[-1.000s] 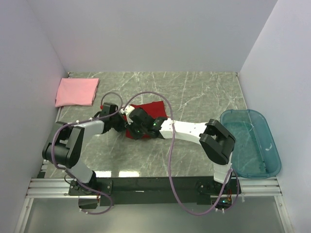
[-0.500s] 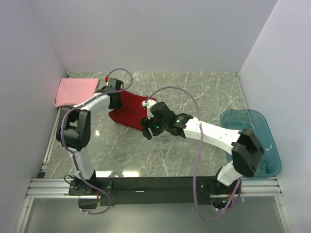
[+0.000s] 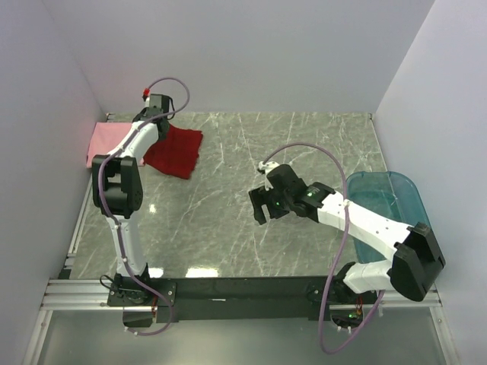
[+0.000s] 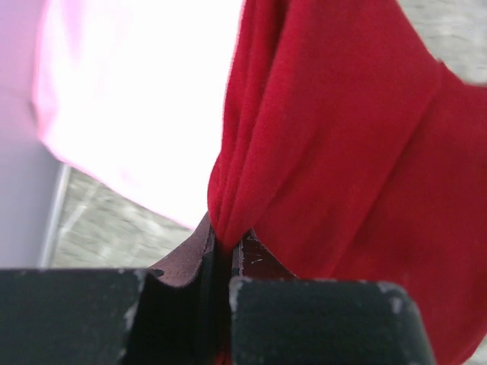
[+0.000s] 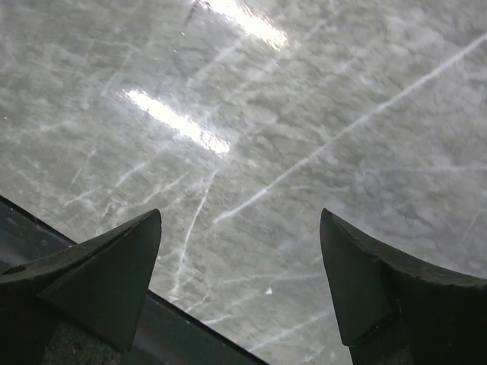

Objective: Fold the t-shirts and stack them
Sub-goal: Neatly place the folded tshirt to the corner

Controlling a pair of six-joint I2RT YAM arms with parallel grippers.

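Left jaws pinching red t-shirt, arm outstretched, right jaws spread wide

Nothing legible shows in any view. In the upper left of the overhead view, the red t-shirt and the pink t-shirt are plain cloth with no readable print. The teal bin at the right edge and the marbled table bear no label, brand, number or sign that can be made out.
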